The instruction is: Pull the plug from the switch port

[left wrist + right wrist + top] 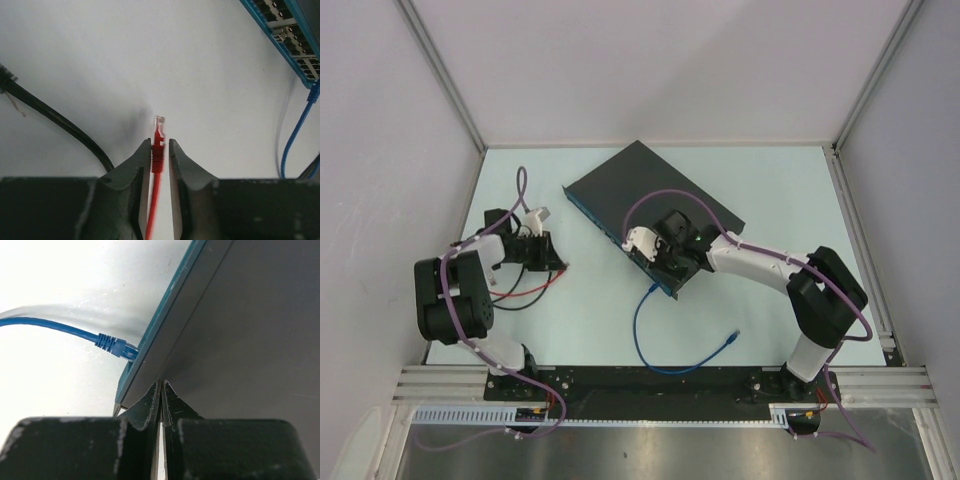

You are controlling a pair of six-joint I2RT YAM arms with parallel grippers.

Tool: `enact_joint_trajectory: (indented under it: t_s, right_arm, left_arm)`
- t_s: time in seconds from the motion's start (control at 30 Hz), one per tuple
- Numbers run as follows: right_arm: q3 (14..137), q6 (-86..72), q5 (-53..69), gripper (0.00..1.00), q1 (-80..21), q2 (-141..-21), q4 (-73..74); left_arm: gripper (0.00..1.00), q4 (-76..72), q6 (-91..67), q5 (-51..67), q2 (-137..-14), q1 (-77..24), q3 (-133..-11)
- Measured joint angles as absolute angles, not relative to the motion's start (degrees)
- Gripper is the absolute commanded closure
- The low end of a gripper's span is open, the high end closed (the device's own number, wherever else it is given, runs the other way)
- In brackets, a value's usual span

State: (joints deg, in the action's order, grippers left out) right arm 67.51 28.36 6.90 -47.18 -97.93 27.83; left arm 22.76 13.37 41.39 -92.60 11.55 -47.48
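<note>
The red plug (158, 136) is out of any port. It lies loose between the just-opening fingers of the left gripper (160, 144), its clear tip pointing up over the bare white table (100, 60). It sits at the centre of the left wrist view, well apart from the switch (655, 215).

In the top view the switch lies slanted at centre frame, its blue-teal socket edge (610, 235) facing lower left. The right gripper (161, 386) rests on the switch's dark top, just beside that edge, with its jaws pressed together and nothing between them. It looks to be steadying the box.

A blue plug (116, 346) is seated in a socket near the lower end of the edge. Its blue cable (645, 335) loops towards the bottom of the top view. A black cable (60, 122) crosses the left side of the left wrist view.

If the red plug was the target, the pull looks finished, and the next move is to open the left gripper wider and back away from the plug. If the blue plug is meant, the left arm must first drop the red one, then reach the lower end of the socket edge, grip the boot and draw straight out while the right arm holds the box.
</note>
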Motion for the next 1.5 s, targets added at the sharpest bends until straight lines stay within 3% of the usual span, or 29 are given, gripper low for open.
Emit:
enact_joint_trajectory:
  t_s: [0.17,0.33,0.63,0.9,1.2,1.5]
  right_arm:
    - [67.51,28.58,6.44,0.95,-46.57,-97.93,27.81]
    - [67.51,27.7,6.66,0.96,-43.92,-97.91,27.83]
    - [74.96,24.25,9.47,1.0,-33.23,-97.8,34.79]
    - [78.61,17.52,15.27,1.0,-28.34,-98.94,36.01]
    - [75.18,16.75,17.08,1.0,-27.27,-102.28,36.16]
    - [74.87,18.33,16.99,1.0,-27.24,-103.2,34.89]
  left_arm:
    - [0.6,22.96,10.52,41.95,-90.13,11.55,-46.28]
    - [0.52,20.64,7.27,46.92,-78.63,10.24,-46.19]
    - [0.47,11.22,-7.42,51.16,-69.01,-8.51,-44.77]
    - [0.45,-7.84,-29.63,48.73,-76.44,-15.27,-30.57]
    - [0.46,-16.6,-36.21,46.59,-90.26,-20.86,-33.06]
    - [0.49,-20.73,-36.69,46.74,-94.48,-23.81,-33.61]
